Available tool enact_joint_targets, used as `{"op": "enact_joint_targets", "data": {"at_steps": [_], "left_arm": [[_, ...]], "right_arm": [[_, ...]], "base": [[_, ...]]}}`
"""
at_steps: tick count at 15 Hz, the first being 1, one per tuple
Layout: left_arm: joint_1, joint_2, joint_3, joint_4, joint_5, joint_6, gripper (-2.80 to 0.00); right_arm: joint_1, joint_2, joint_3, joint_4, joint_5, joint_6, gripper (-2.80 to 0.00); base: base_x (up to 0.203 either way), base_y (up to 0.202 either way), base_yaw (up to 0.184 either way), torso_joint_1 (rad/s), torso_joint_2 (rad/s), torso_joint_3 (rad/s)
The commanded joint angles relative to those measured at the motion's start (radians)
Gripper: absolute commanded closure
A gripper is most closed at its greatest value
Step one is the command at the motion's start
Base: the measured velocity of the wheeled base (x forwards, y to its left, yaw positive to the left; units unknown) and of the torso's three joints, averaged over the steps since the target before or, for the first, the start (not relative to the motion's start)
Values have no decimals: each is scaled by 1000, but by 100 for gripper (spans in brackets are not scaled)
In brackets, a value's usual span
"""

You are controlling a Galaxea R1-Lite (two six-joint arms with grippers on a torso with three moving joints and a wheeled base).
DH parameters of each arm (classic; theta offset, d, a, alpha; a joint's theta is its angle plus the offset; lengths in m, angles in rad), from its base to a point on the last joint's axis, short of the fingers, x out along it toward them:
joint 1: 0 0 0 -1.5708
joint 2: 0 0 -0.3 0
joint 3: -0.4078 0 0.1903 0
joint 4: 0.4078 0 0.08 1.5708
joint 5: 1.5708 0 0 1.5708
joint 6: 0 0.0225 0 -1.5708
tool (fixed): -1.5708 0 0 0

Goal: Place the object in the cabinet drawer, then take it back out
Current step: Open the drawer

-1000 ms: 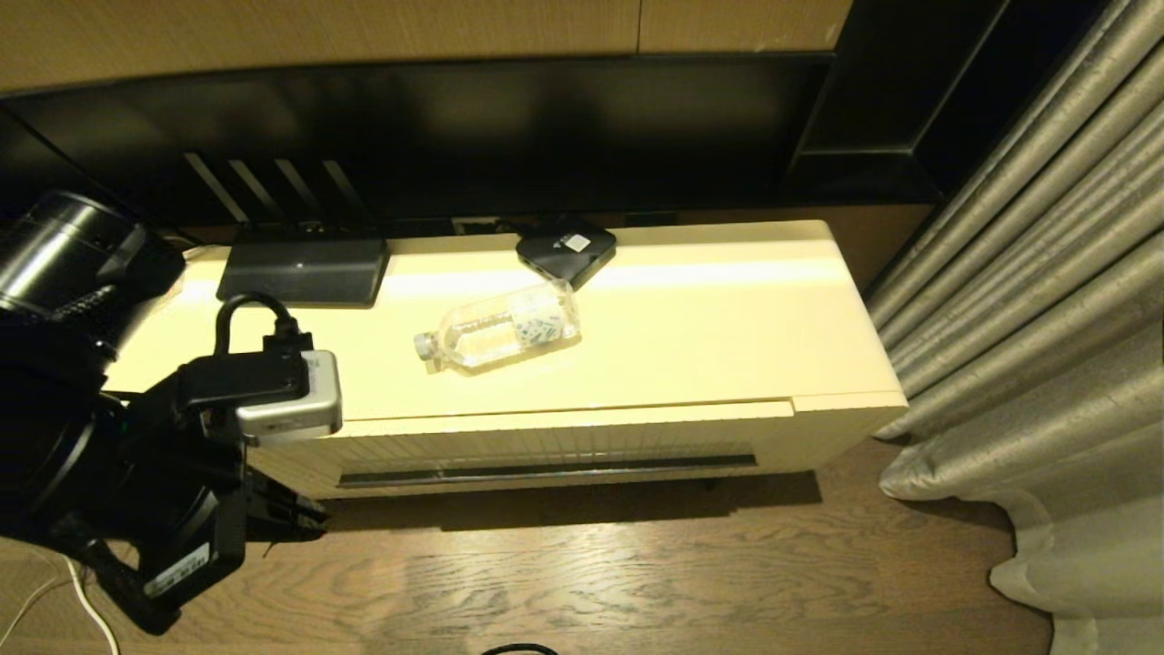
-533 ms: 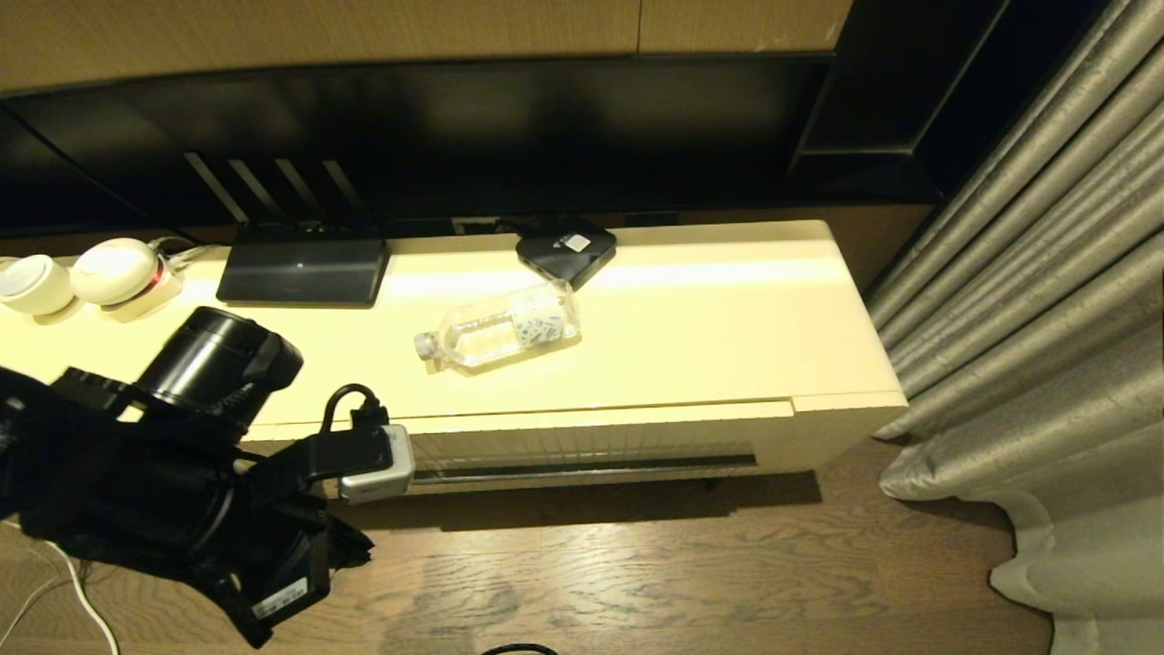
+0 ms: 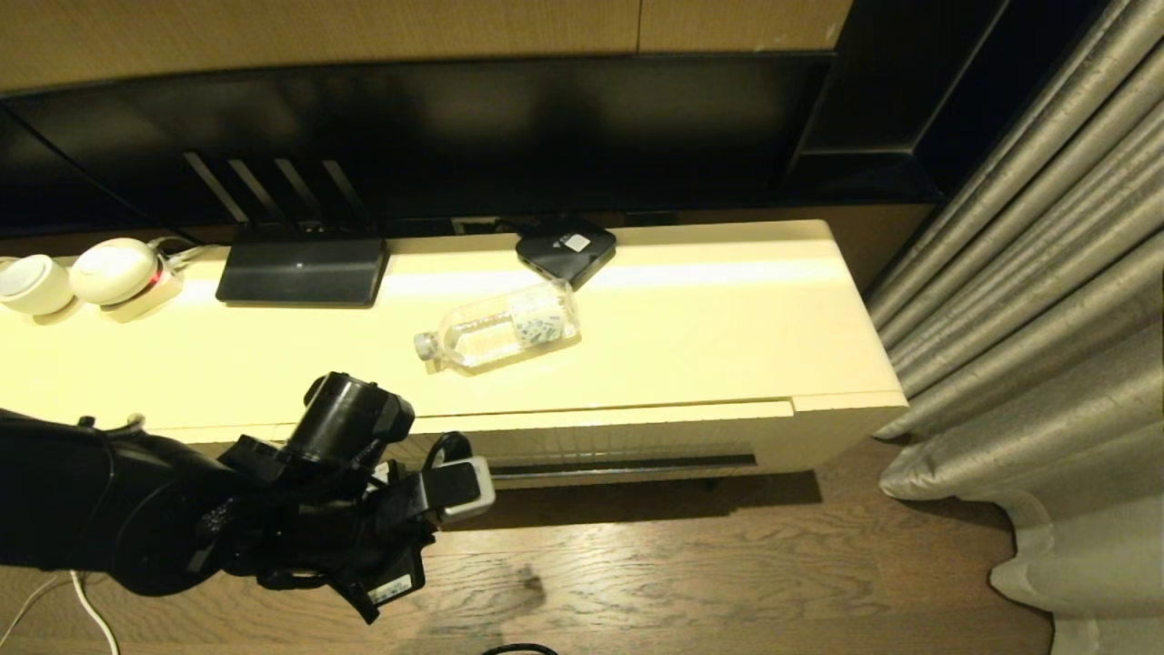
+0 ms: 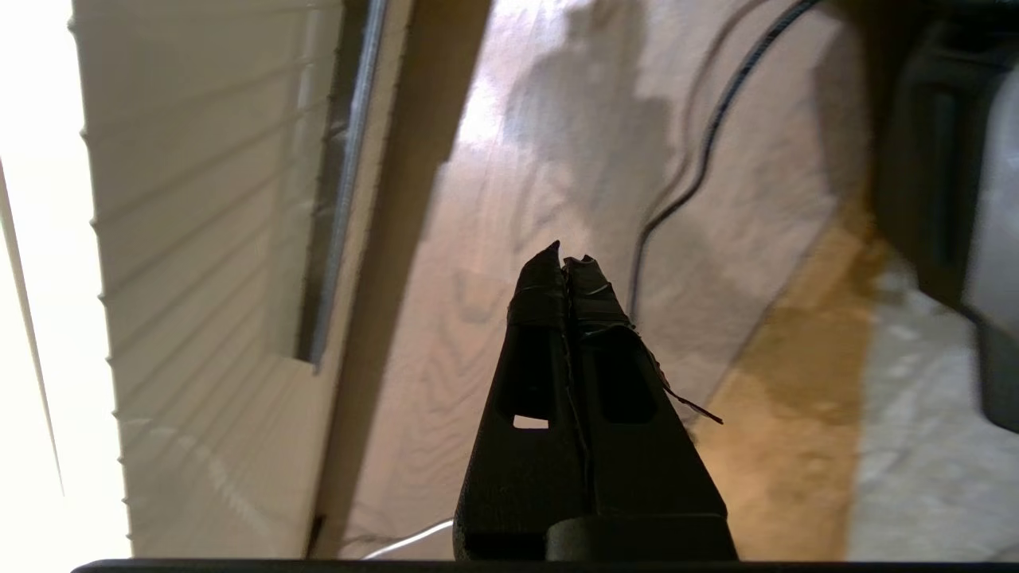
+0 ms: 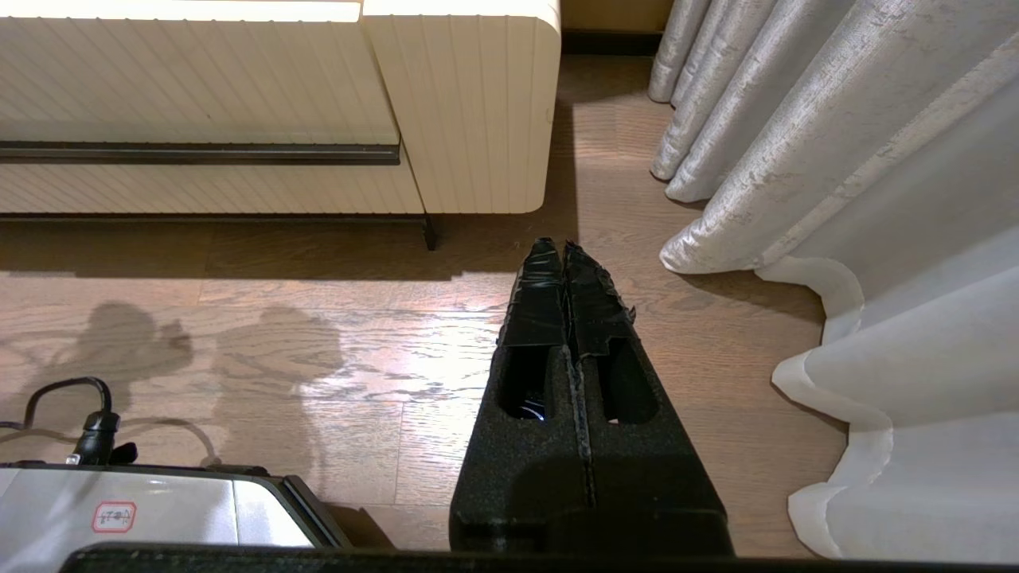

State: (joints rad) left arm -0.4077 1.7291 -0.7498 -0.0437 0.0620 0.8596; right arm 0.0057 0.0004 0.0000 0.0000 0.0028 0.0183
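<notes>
- Both my jaws are clenched with nothing between them: the left gripper (image 4: 567, 261) shows its taped fingertips pressed flat together, and the right gripper (image 5: 564, 245) looks the same.
- My left gripper sits low in front of the cabinet (image 3: 637, 309), beside the left part of the ribbed front, over the wooden floor (image 3: 682, 564); I cannot see it touching the cabinet.
- From my left wrist, the ribbed drawer (image 4: 199, 239) runs alongside my fingertips, and its dark handle slot (image 4: 338, 199) is near them but apart.
- My left arm (image 3: 182, 518) reaches in from the left of the cabinet, below its top edge.
- My right gripper hangs over the floor well in front of the cabinet's right corner, near the curtain (image 5: 836, 159).
- In the head view the drawer (image 3: 618, 437) looks pushed in, its front level with the cabinet, the slot (image 3: 627, 466) along its lower edge.
- On top of the cabinet the bottle (image 3: 498, 327) lies on its side near the middle, cap pointing toward the left end.
- Just behind the bottle on the cabinet sits a small black box (image 3: 566, 249); farther left is a flat black router (image 3: 302, 269) with antennas.
- At the cabinet's far left end are two round white things (image 3: 86, 273); I cannot tell what they are.
</notes>
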Motion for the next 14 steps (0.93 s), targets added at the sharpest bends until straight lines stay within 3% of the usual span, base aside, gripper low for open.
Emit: {"op": "enact_joint_targets", "data": {"at_steps": [1, 7, 10, 14], "left_arm": [[-21, 42, 2, -29, 29, 4, 0], [-102, 152, 45, -219, 62, -32, 0], [-130, 211, 61, -329, 132, -50, 0], [-146, 248, 69, -361, 165, -50, 0]], "right_arm": [[0, 1, 0, 0, 0, 0, 0], [0, 1, 0, 0, 0, 0, 0], [0, 1, 0, 0, 0, 0, 0], [0, 1, 0, 0, 0, 0, 0]], "base": [[0, 0, 0, 0, 0, 0], [0, 0, 0, 0, 0, 0], [0, 0, 0, 0, 0, 0], [0, 0, 0, 0, 0, 0]]}}
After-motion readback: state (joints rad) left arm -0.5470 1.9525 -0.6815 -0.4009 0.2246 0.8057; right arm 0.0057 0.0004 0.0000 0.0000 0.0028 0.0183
